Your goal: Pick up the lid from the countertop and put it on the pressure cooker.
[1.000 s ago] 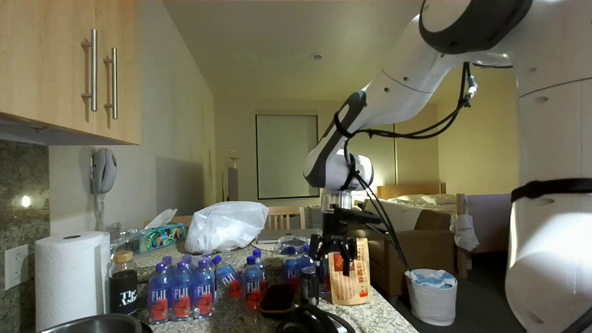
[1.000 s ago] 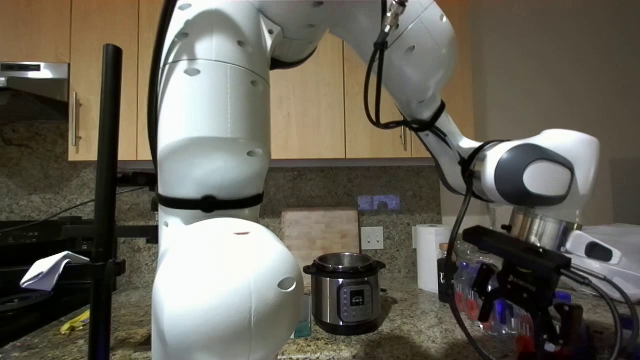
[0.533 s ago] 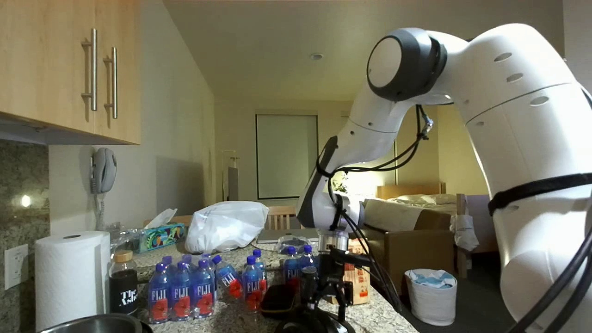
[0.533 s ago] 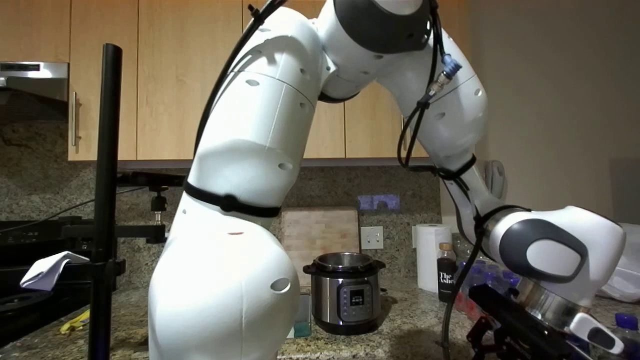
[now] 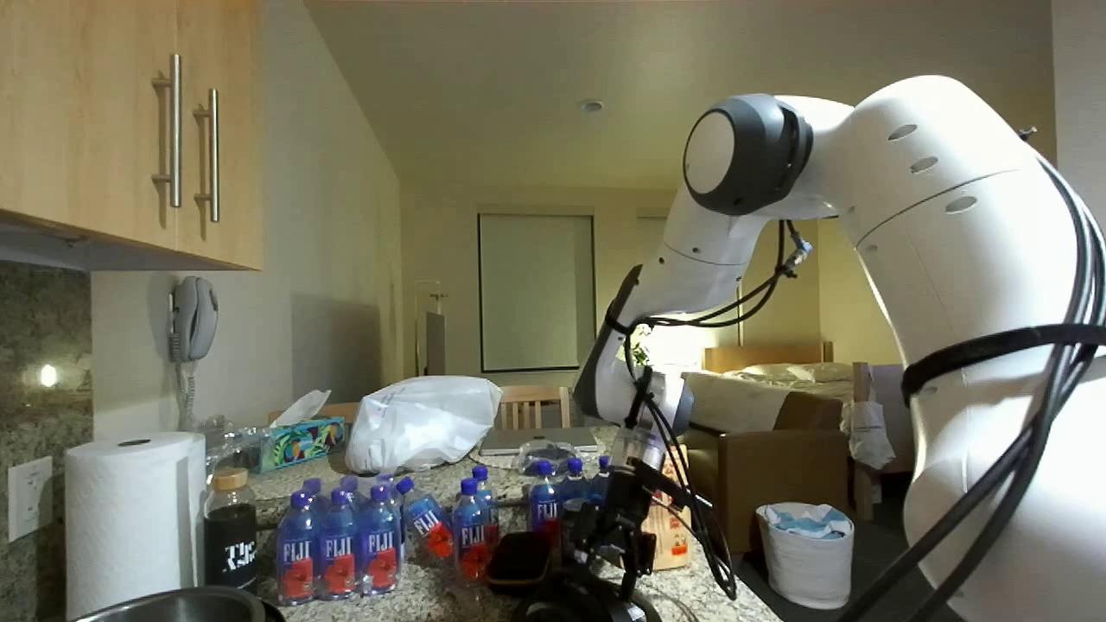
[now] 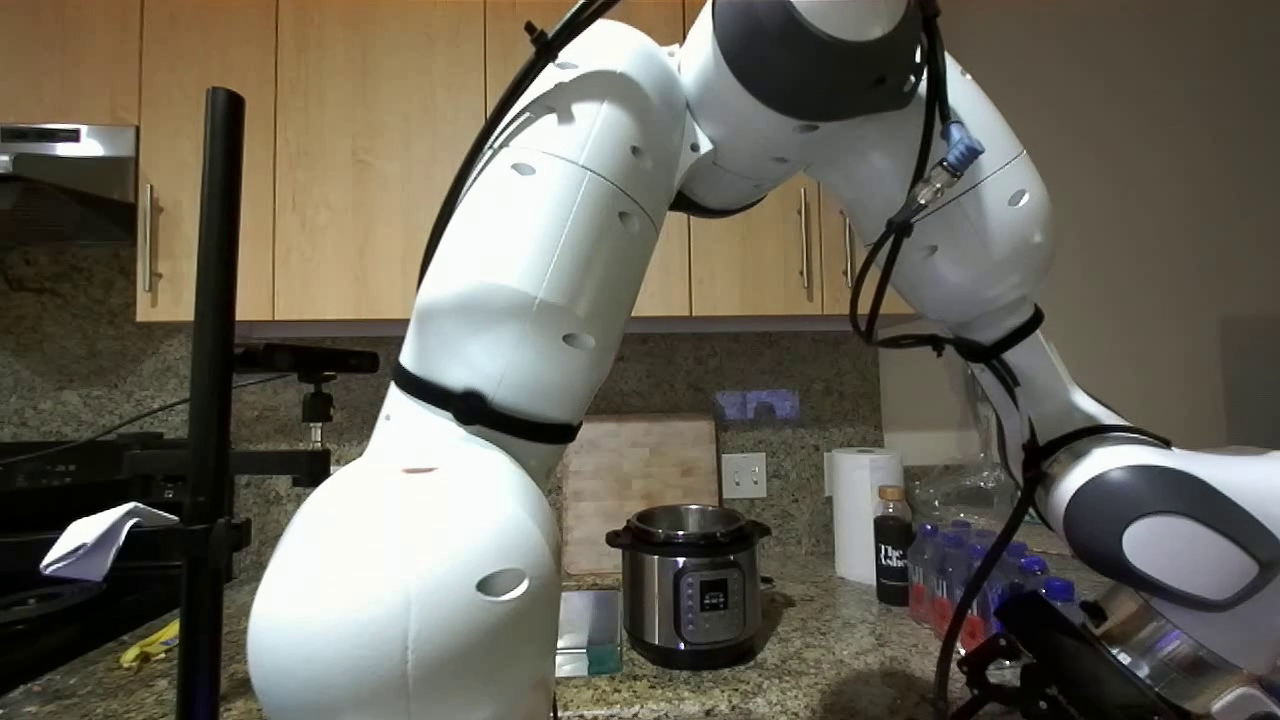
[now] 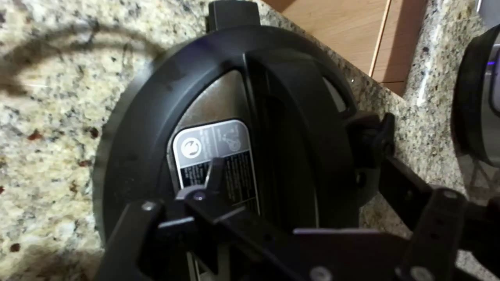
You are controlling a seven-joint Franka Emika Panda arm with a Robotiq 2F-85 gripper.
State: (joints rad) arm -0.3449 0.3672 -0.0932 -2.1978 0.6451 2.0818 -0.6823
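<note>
Claw (image 7: 295, 148) tilted further than before, fingers (image 7: 217, 171) spread wide astride the lid (image 7: 136, 168) handle (image 7: 308, 117), gripping nothing

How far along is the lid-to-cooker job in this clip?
Done: the pincer is at the lid, jaws parted, one to each side of its handle.

In hand: seemingly lining up the grasp; no closed grip shows, and the lid lies on the counter.

Left: grip, lift, carry, then seat it on the cooker, which stands open-topped in an exterior view.
</note>
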